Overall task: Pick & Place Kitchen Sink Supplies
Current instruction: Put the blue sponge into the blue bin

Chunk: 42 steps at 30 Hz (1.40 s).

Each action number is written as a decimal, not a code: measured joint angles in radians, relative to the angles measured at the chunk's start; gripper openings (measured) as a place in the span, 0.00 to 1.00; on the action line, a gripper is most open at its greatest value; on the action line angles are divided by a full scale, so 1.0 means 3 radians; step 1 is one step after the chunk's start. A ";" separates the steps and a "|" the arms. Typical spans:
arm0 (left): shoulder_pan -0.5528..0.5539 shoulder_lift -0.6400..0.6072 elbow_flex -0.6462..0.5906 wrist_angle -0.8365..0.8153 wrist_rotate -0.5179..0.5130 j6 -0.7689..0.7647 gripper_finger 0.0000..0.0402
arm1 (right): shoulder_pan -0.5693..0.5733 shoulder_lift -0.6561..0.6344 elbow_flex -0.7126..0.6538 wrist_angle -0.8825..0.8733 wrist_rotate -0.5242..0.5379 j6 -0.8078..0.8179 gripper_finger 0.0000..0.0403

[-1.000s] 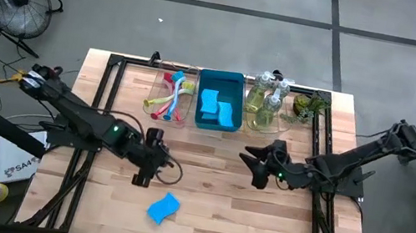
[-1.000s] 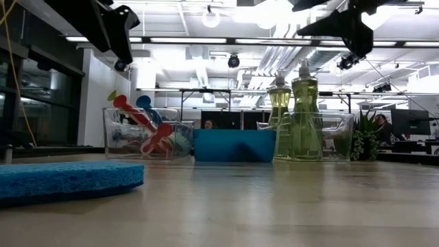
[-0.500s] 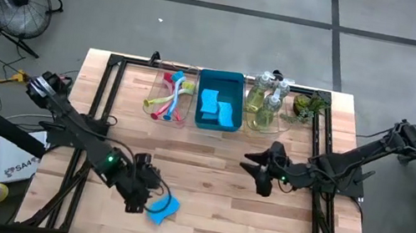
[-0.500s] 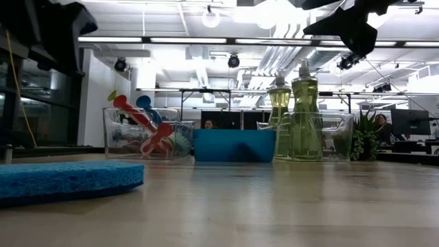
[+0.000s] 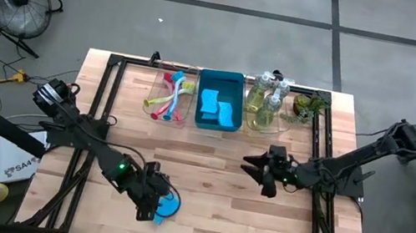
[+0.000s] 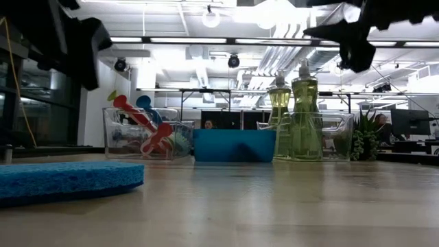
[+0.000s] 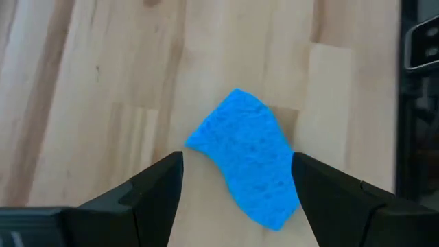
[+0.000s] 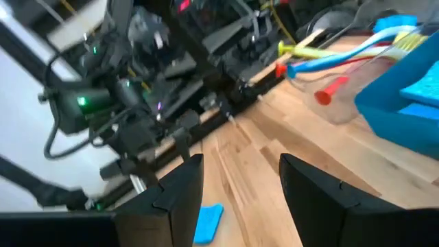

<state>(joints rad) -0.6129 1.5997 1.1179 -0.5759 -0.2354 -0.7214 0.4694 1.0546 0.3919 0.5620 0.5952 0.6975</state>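
one loose sponge under open left tool, three in bin

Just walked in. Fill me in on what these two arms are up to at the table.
The left gripper is open and poised over a loose blue sponge lying on the wooden table near its front edge, lined up to grab it. The right gripper waits, open and empty, above the middle of the table. At the back, more sponges sit in the blue bin, with dish brushes and pump bottles in clear trays beside it.
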 joint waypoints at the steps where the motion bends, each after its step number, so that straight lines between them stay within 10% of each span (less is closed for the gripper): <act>1: 0.0033 0.0000 0.0000 -0.0016 0.0005 0.0043 0.66 | 0.0007 -0.0013 -0.0070 0.0110 0.0035 0.0006 0.46; 17: 0.0513 0.0017 0.0000 -0.0057 0.0584 0.0170 0.66 | 0.0031 -0.0882 -0.0677 0.0183 0.0479 0.0176 0.46; 30: -0.0050 0.0053 0.0000 0.0016 0.0285 -0.2067 0.66 | 0.0032 -0.1385 -0.0824 -0.0259 -0.0586 -0.0087 0.46; 42: -0.0040 0.0581 0.0000 0.0726 0.0506 -0.2297 0.86 | 0.0034 -0.1408 -0.0824 -0.0460 -0.1048 -0.0082 0.46</act>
<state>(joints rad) -0.6249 1.7739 1.1179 -0.3580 -0.0837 -1.4106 0.4797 0.6322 0.1448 0.4240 0.2807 0.6728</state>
